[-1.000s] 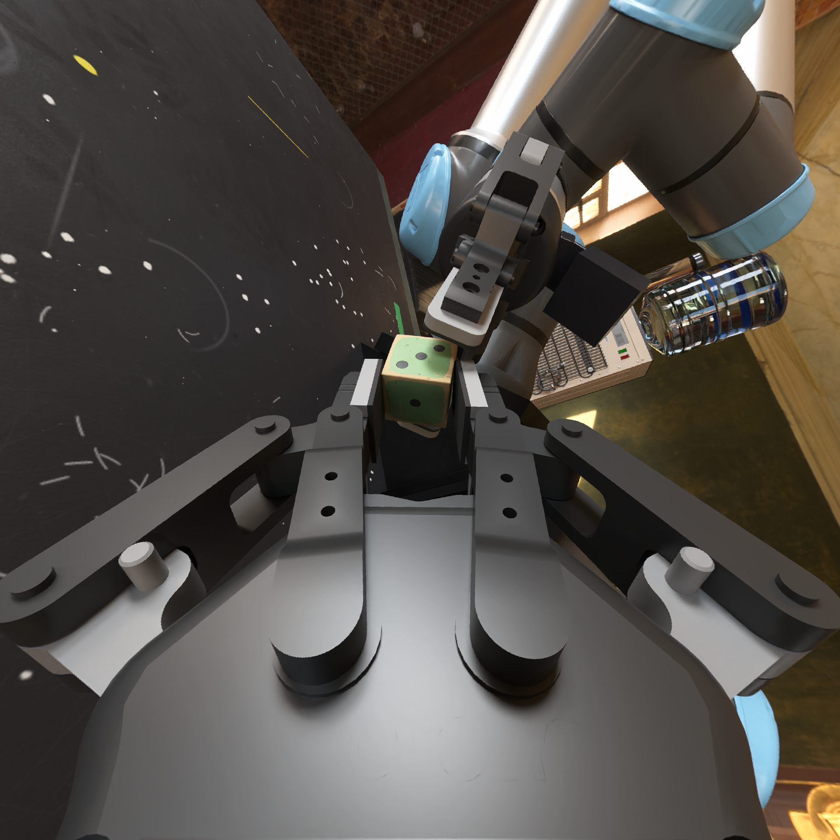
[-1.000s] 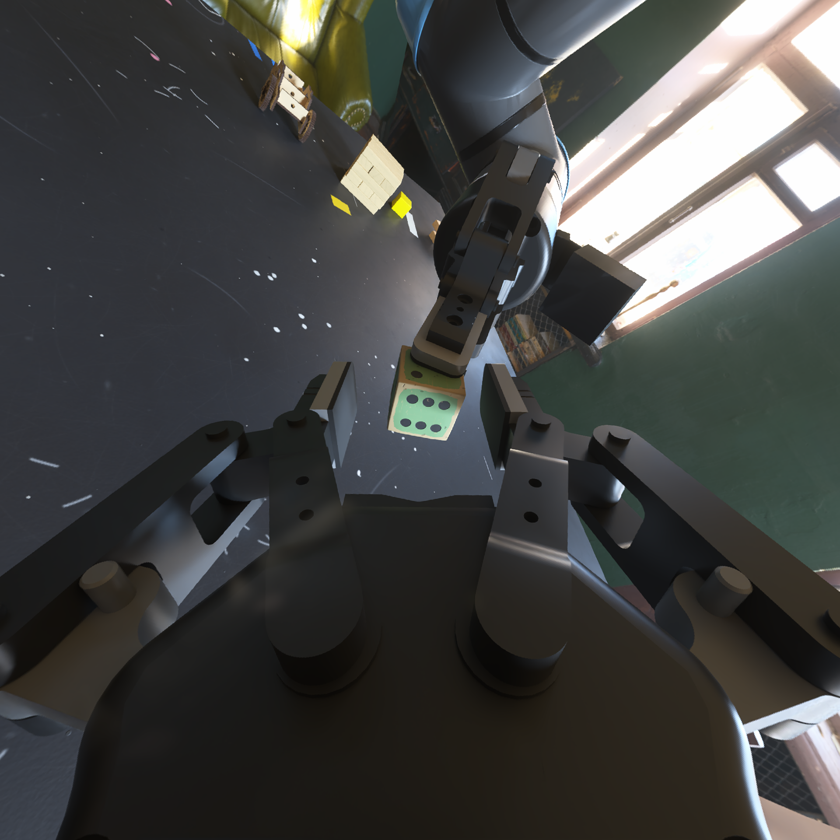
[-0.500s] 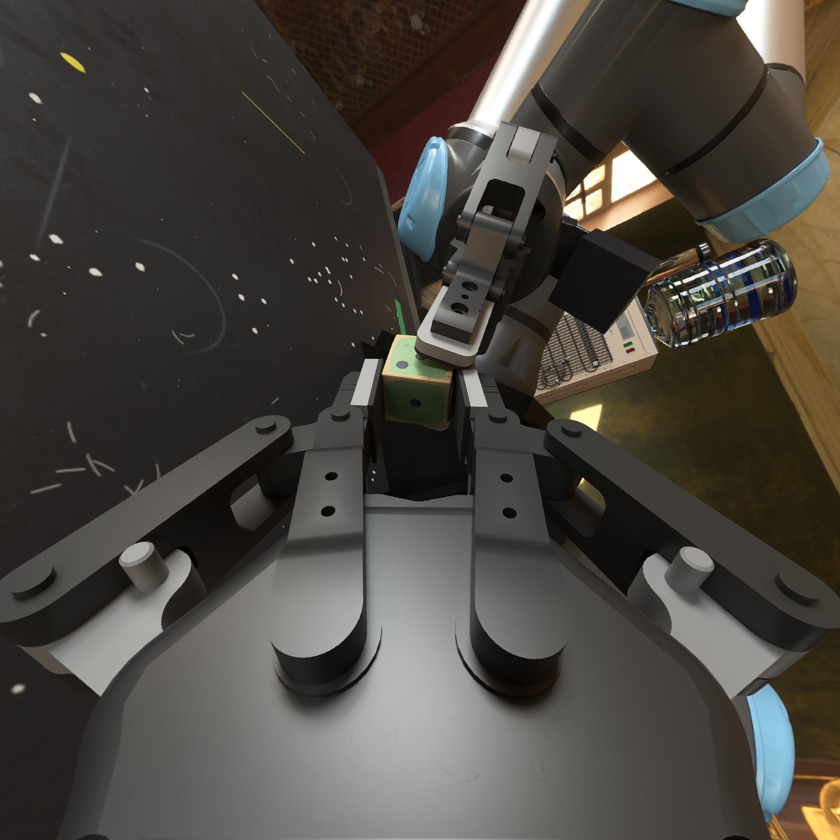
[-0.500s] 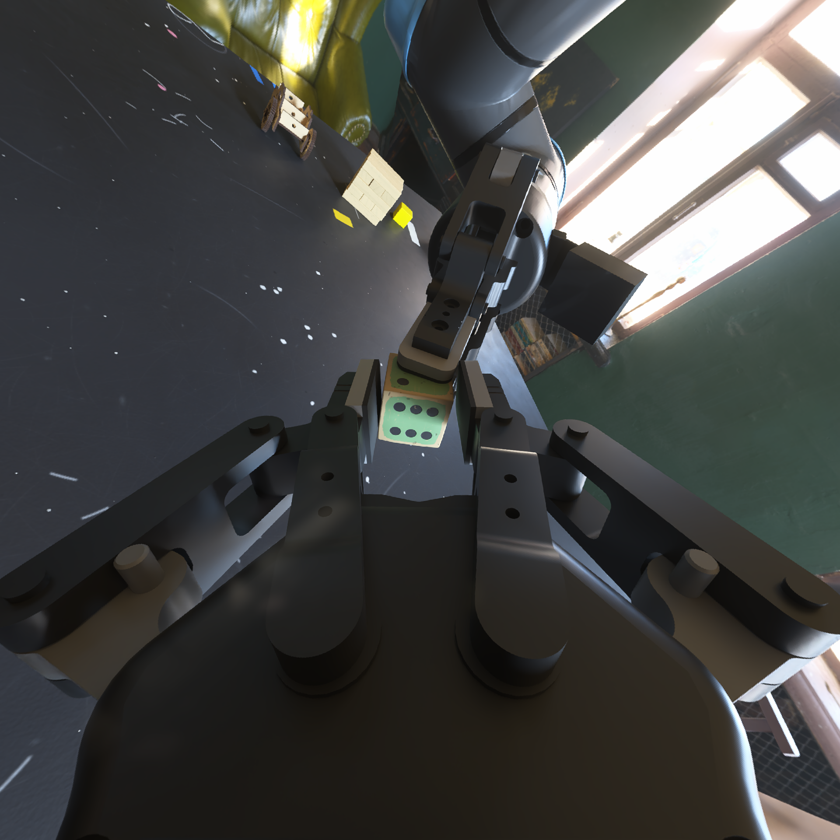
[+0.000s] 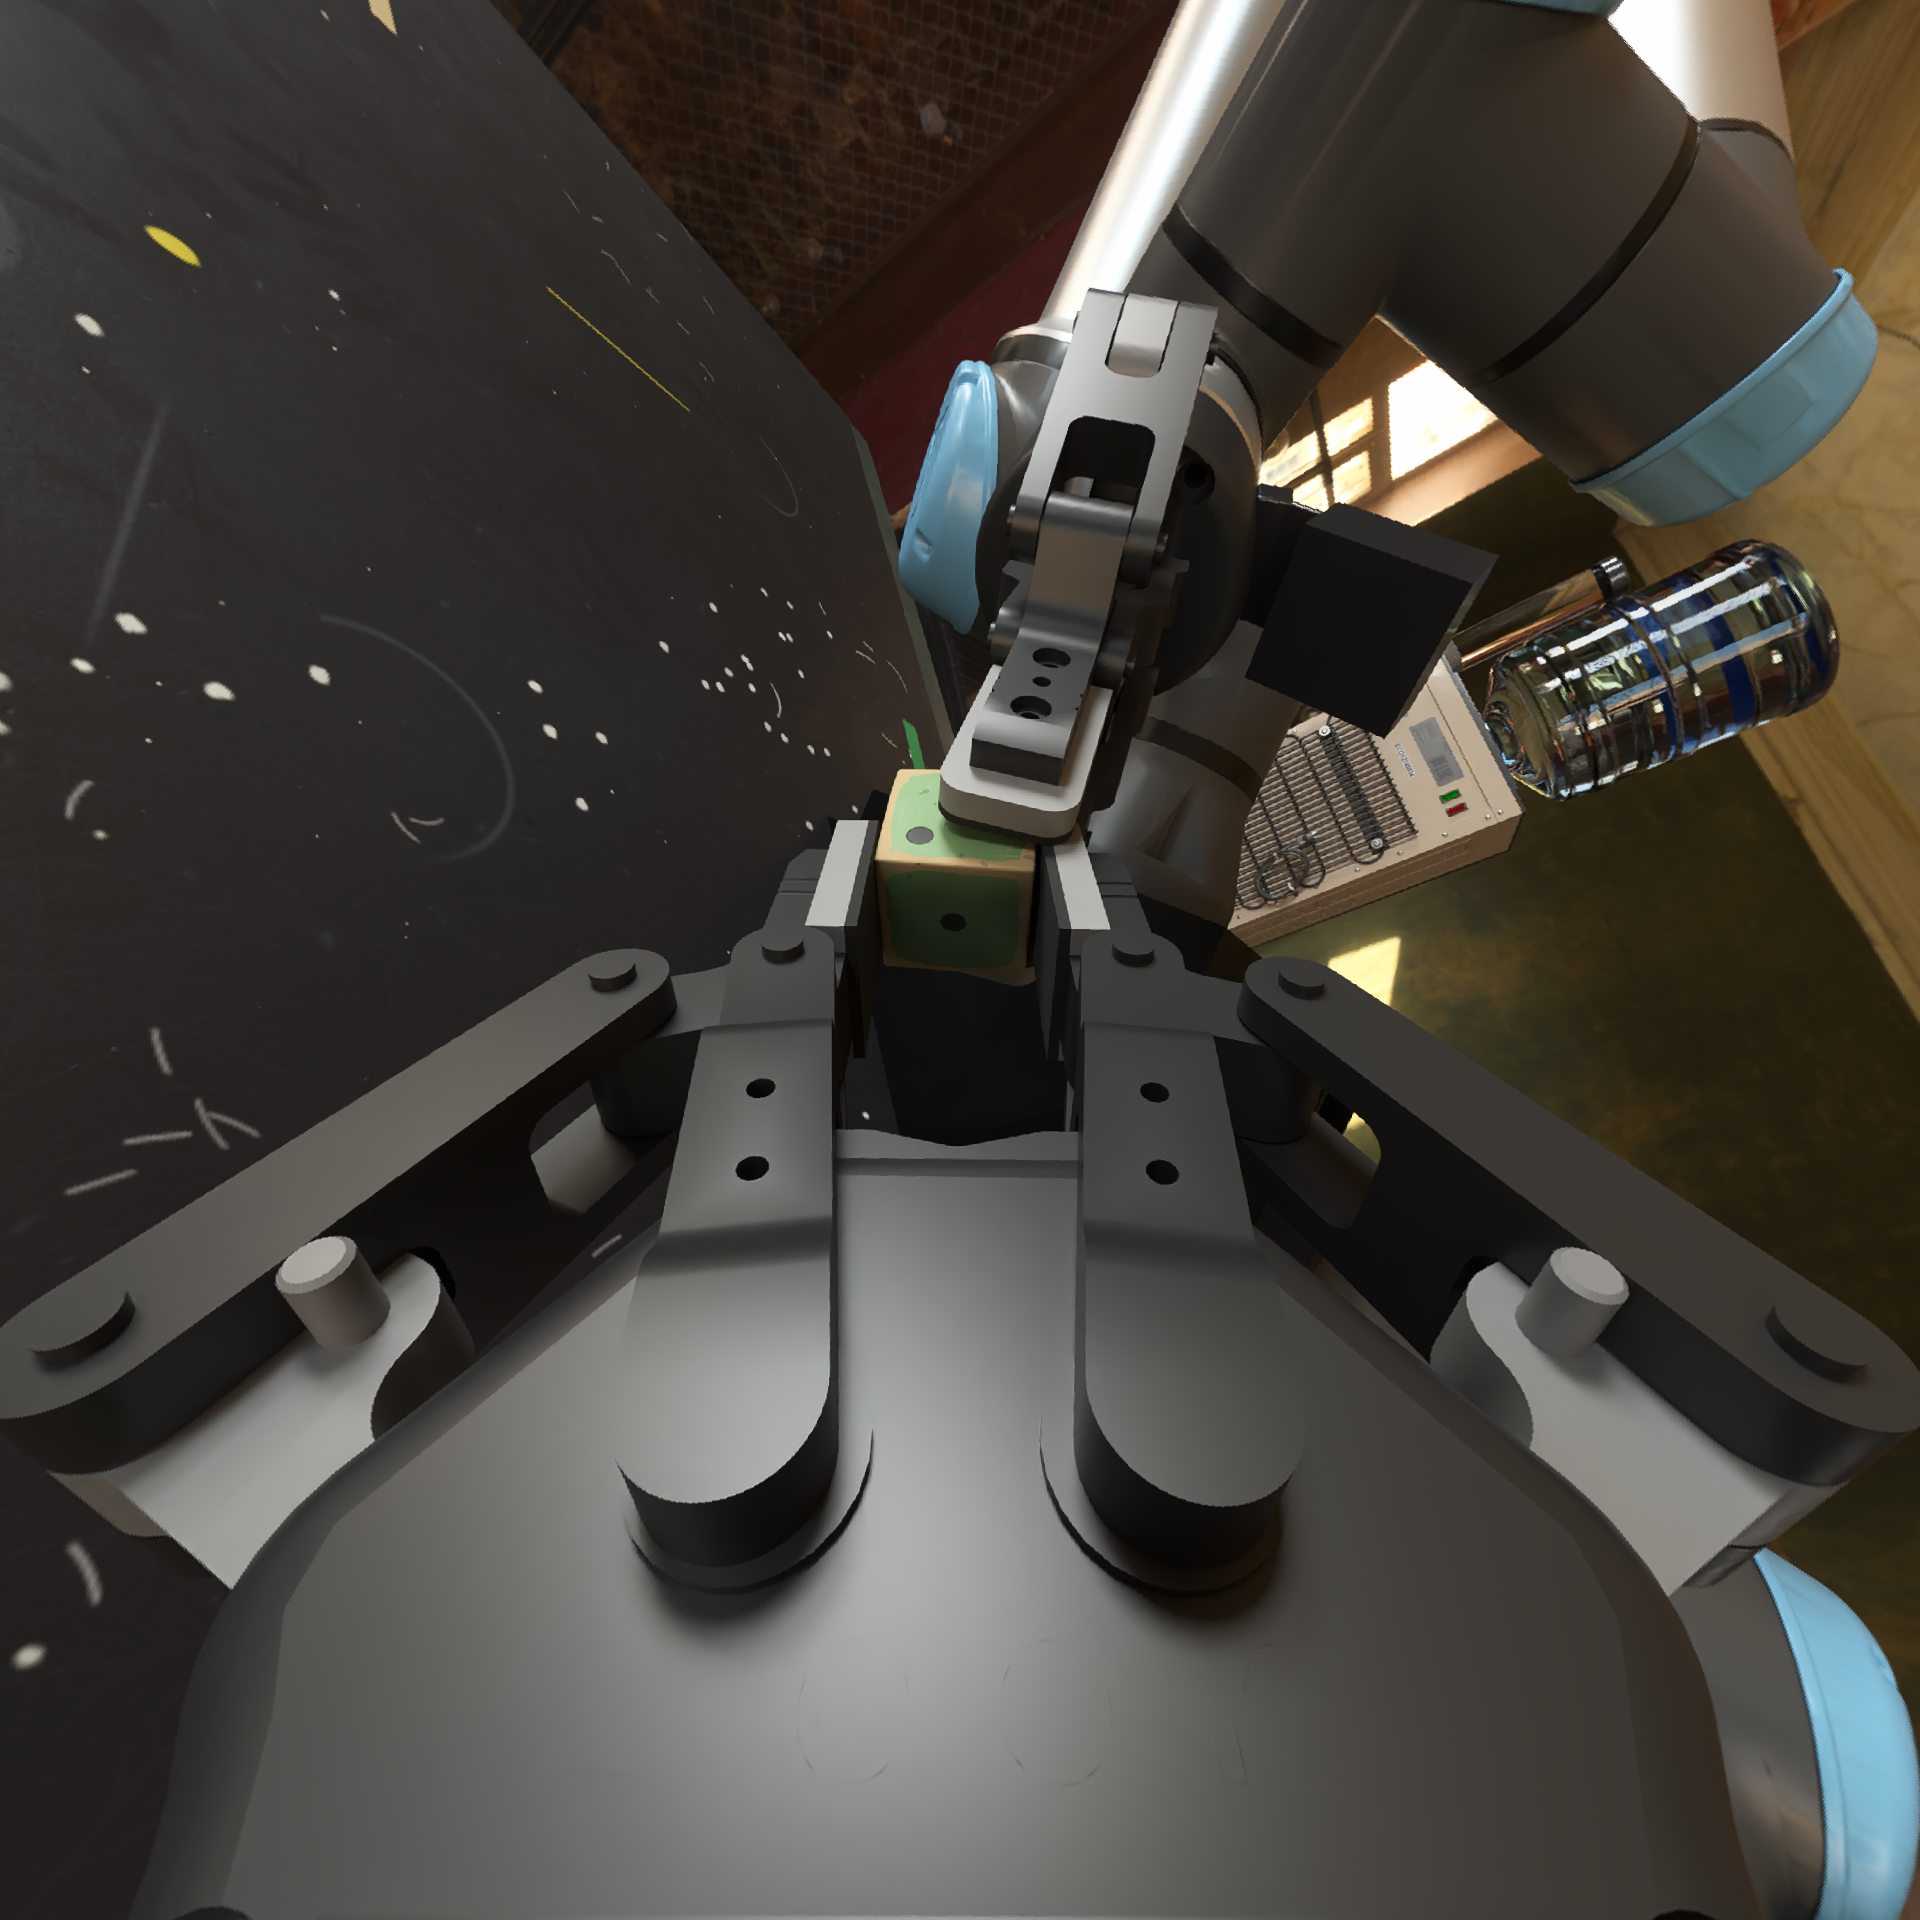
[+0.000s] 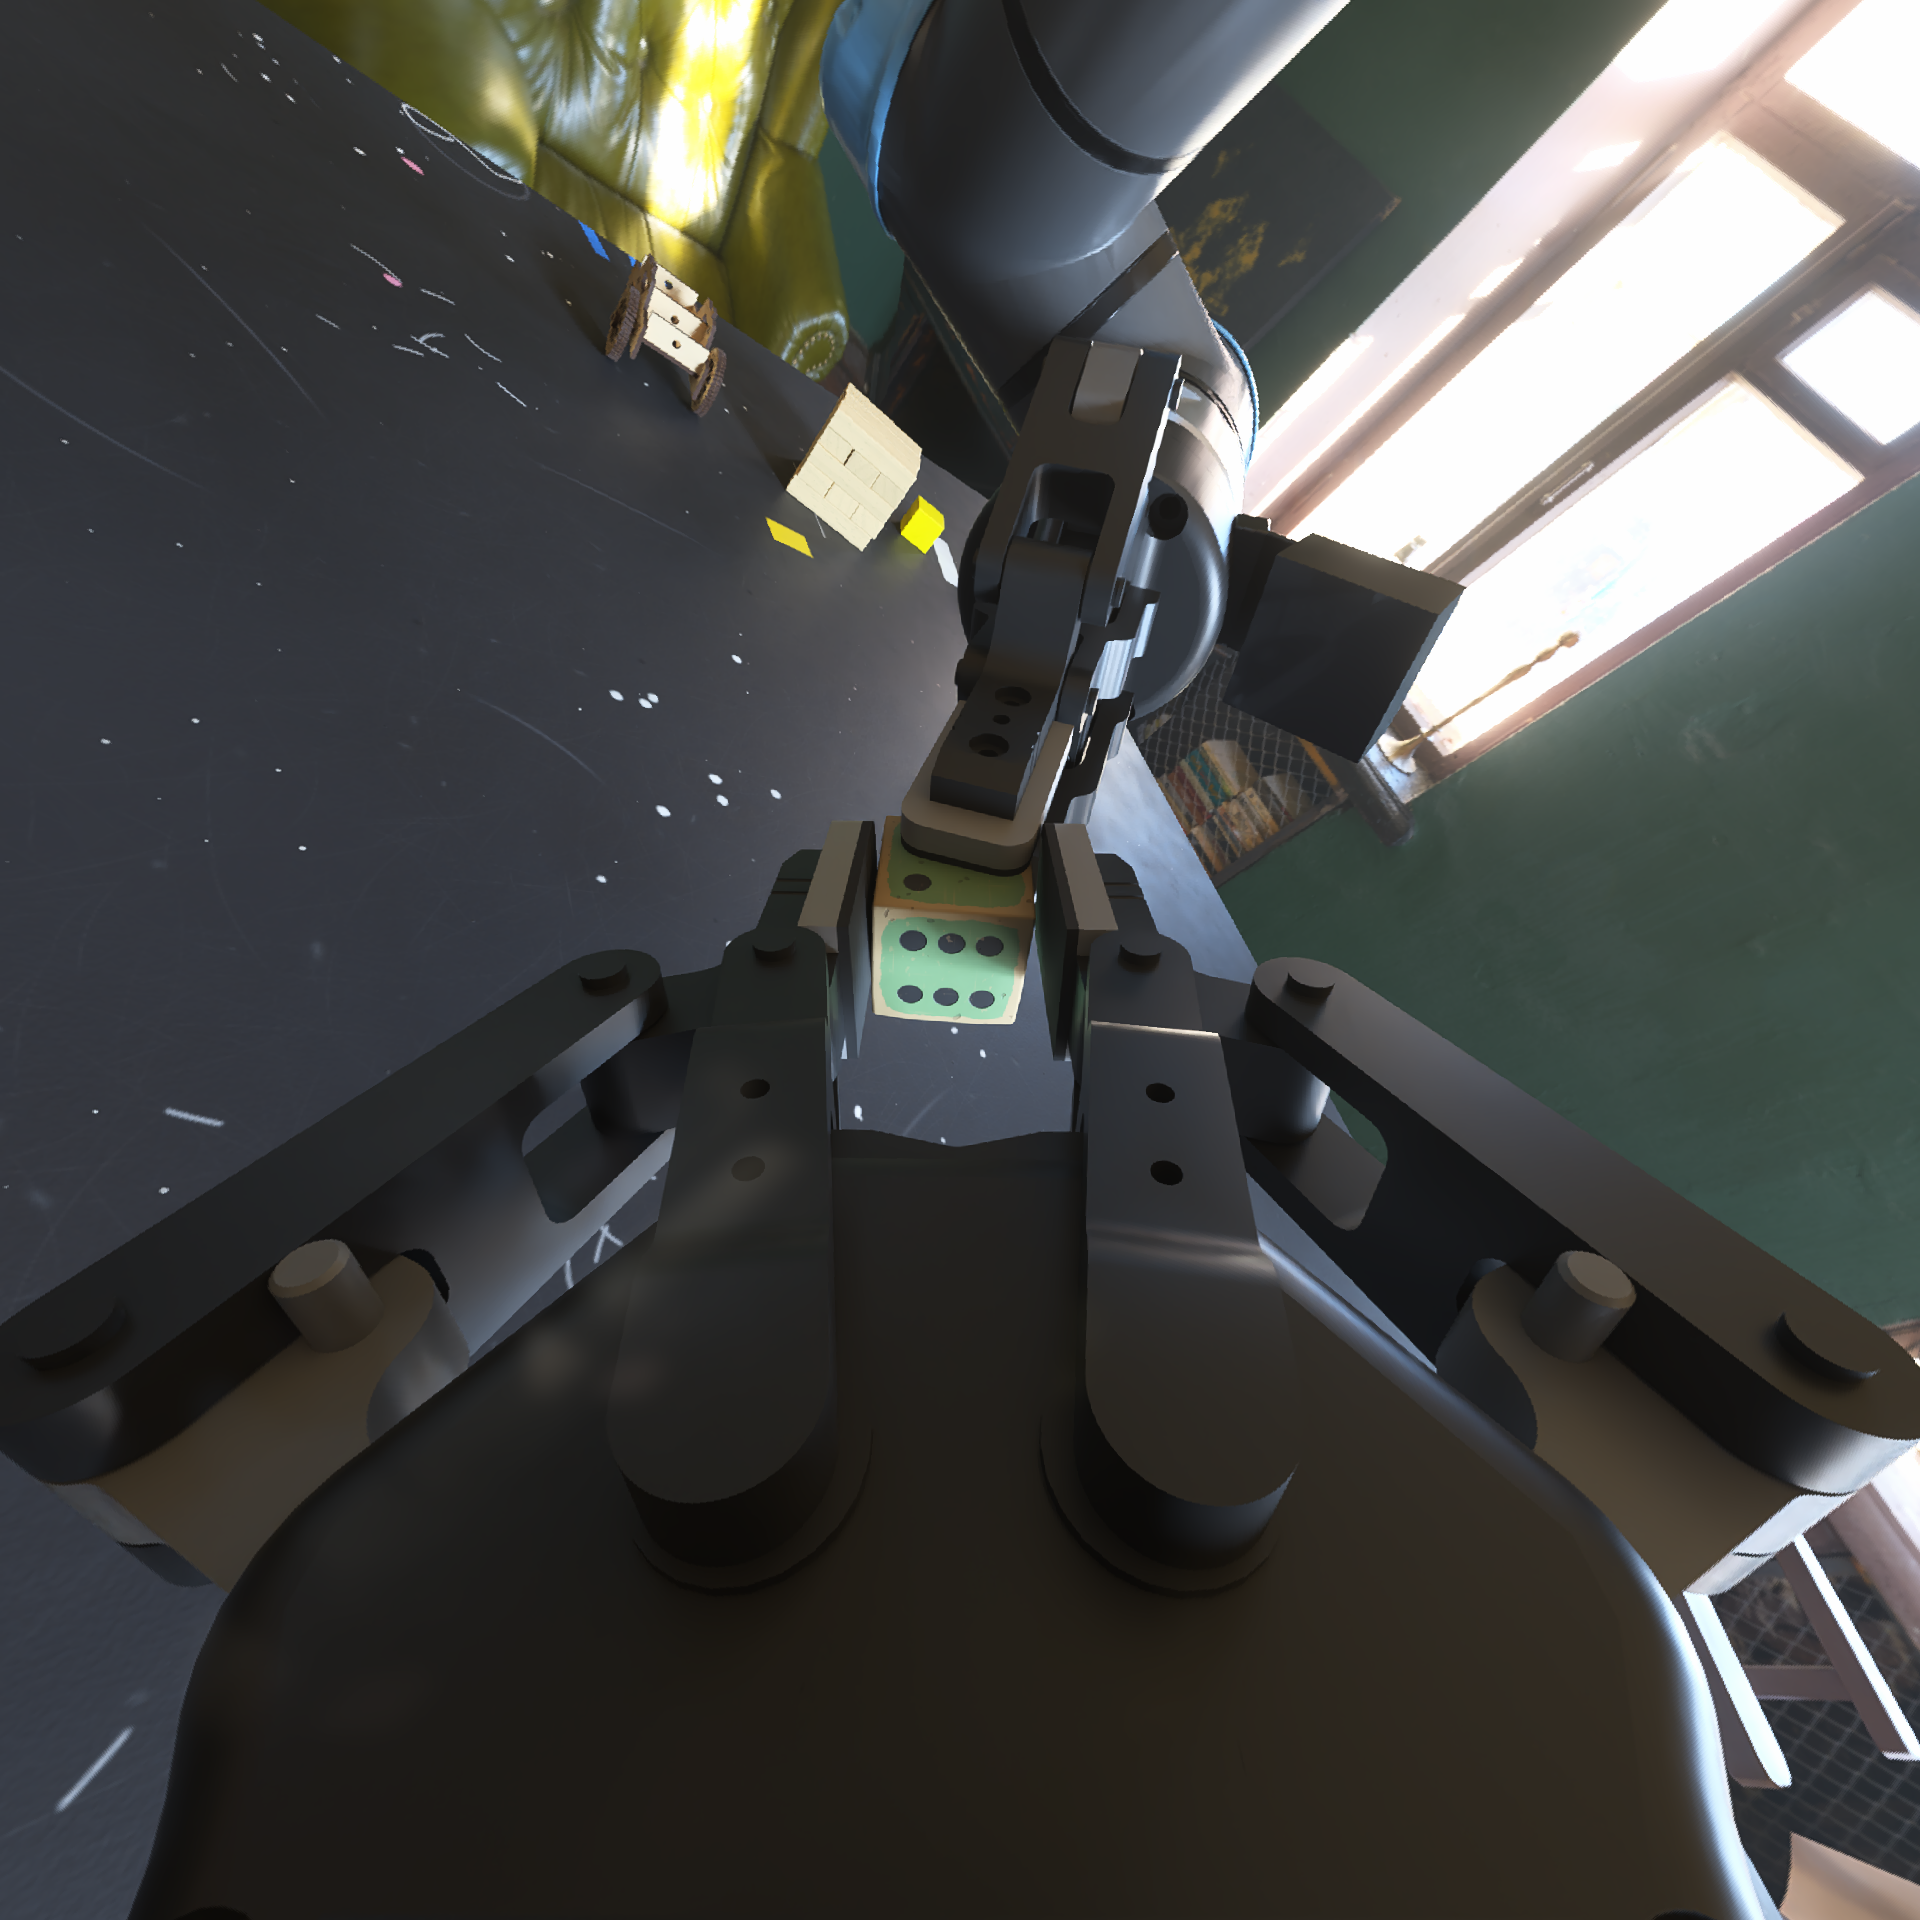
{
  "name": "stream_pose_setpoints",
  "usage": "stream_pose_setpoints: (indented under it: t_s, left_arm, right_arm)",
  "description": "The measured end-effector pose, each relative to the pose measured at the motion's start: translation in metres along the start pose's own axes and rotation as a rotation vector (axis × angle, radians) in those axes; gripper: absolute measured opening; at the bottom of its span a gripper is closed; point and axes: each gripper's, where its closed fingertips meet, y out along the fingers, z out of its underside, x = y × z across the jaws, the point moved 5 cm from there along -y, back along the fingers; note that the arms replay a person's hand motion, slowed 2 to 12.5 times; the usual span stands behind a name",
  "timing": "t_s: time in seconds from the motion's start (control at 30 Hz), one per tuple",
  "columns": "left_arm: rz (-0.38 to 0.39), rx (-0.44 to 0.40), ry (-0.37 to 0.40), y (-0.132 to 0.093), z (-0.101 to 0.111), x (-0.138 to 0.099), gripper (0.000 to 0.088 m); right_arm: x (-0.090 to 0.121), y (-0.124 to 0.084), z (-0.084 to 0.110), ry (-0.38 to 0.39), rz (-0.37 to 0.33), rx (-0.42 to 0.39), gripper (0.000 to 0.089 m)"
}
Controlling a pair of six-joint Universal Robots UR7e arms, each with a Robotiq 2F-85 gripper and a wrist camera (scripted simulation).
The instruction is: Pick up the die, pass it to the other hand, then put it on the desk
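The green die (image 5: 951, 920) with black pips and worn tan edges is held in the air above the dark desk (image 5: 364, 623). My left gripper (image 5: 951, 883) is shut on its two sides. In the right wrist view my right gripper (image 6: 945, 904) is also shut on the die (image 6: 945, 966), pads against its left and right faces. The two grips cross each other: a right finger (image 5: 1023, 769) lies over the die's top in the left wrist view, and a left finger (image 6: 977, 800) lies over it in the right wrist view.
On the desk (image 6: 364, 727) far from the grippers stand a stack of pale wooden blocks (image 6: 854, 470), a small yellow cube (image 6: 921, 523), a flat yellow piece (image 6: 790, 537) and a wooden toy cart (image 6: 670, 332). A water bottle (image 5: 1662, 665) shows beyond the desk edge.
My right gripper moved in around the die and closed its open fingers onto it. My left gripper kept its hold on the die throughout.
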Motion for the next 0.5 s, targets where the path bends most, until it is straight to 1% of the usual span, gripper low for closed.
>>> stream_pose_setpoints:
  t_s: [0.13,0.17,0.2,0.23,0.43,0.5]
  left_arm:
    - [0.001,-0.012,0.016,0.0015,-0.0003,-0.0012,0.0259]
    - [0.002,-0.014,0.019,0.002,0.0,-0.0014,0.0308]
    - [0.004,-0.018,0.022,0.0026,-0.0002,-0.0022,0.0366]
    - [0.007,-0.022,0.025,0.003,-0.0005,-0.0029,0.0406]
    - [0.019,-0.041,0.038,0.0053,-0.0019,-0.0064,0.0579]
    - [0.021,-0.046,0.041,0.006,-0.0022,-0.0073,0.0613]
  right_arm:
    - [-0.0004,-0.0018,-0.0005,0.003,-0.001,-0.001,0.0275]
    - [-0.0009,-0.0021,-0.0006,0.005,0.0,-0.001,0.026]
    - [-0.0009,-0.0026,-0.0003,0.006,-0.001,0.001,0.0261]
    - [-0.0008,-0.0032,0.0001,0.008,-0.003,0.003,0.0261]
    - [-0.0016,-0.0062,0.0013,0.012,-0.005,0.008,0.0261]
    - [-0.0019,-0.0075,0.0018,0.012,-0.007,0.009,0.0261]
